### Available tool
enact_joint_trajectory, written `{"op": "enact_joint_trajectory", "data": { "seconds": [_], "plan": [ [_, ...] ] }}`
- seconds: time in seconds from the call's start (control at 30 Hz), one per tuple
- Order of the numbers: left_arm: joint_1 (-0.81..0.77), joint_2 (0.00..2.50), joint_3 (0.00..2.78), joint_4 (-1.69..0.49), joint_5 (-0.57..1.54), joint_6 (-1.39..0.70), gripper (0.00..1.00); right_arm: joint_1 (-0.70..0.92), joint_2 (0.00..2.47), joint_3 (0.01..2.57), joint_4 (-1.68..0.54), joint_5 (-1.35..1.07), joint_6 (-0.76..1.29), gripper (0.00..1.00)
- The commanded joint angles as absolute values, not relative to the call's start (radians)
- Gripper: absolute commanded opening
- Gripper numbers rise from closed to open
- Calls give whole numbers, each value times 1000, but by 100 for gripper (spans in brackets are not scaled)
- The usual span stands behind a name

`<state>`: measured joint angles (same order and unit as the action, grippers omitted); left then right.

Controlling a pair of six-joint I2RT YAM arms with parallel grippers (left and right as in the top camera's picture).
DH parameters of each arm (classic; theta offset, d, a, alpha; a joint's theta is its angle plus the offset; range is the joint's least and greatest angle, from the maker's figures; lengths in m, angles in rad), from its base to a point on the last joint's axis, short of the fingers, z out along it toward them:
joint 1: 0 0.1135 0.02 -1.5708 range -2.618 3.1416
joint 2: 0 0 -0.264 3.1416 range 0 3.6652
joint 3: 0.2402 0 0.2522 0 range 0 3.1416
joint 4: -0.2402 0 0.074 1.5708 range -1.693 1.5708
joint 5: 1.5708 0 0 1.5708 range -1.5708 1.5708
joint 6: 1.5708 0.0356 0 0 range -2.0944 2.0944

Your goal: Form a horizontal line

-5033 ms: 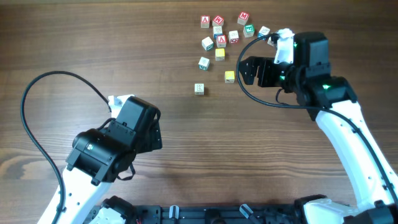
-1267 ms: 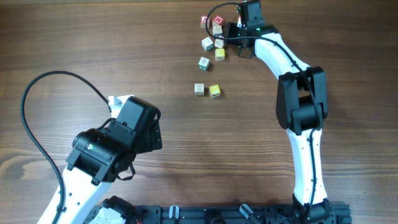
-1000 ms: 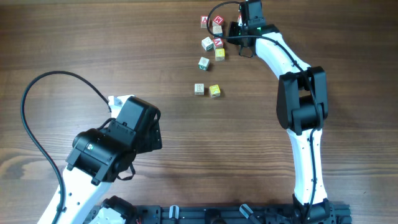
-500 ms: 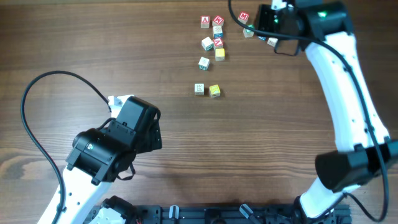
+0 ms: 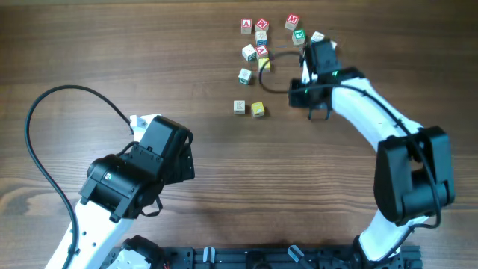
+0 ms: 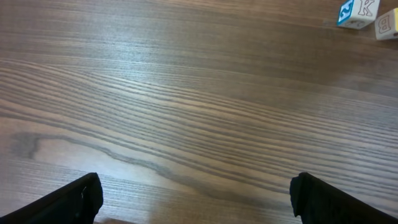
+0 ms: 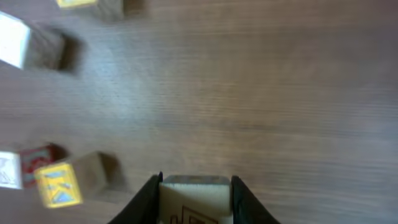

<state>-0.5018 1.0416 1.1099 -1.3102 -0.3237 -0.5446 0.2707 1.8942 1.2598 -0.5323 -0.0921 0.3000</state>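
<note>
Two arms are seen at the desk (image 5: 112, 45), each with one claw. From above, thirteen small cubes are counted on the wood. One more is held, which makes fourteen.

Eleven loose cubes (image 5: 249, 52) are scattered at the far side. Red, green or blue letters are seen on them.

The horizontal line (image 5: 254, 109) is made of just two cubes so far. A pale cube (image 5: 239, 107) is on the left and a yellow cube (image 5: 258, 109) is on the right. They are set just beside each other, with a thin gap between them.

The line is found near the middle of the desk, a little closer to the robot than the scattered bunch. Its long way runs from left to right across the desk. In the overhead view the yellow end is a tiny bit lower.

The right claw (image 5: 306, 93) is placed to the right of the line, apart from it. It is closed on a held cube (image 7: 194, 198). This cube is pale, with a dark drawn mark on top, and it is pinched on both sides.

The left claw (image 6: 198, 200) is spread wide, and nothing is held in it.
</note>
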Motion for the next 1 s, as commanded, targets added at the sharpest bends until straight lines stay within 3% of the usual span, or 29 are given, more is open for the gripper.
{"op": "enact_joint_trajectory", "data": {
  "seconds": [0.0, 0.47, 0.7, 0.97],
  "plan": [
    [-498, 1040, 1110, -1310, -323, -555, 99, 272, 1894, 1145, -391, -250, 256, 9],
    [-498, 1040, 1110, -1311, -323, -555, 100, 291, 1895, 1105, -286, -359, 181, 9],
    [-498, 1040, 1110, -1310, -323, -555, 100, 295, 1895, 1105, -252, -349, 184, 15],
    [-498, 1040, 1110, -1311, -323, -555, 100, 295, 1895, 1105, -239, -349, 184, 34]
  ]
}}
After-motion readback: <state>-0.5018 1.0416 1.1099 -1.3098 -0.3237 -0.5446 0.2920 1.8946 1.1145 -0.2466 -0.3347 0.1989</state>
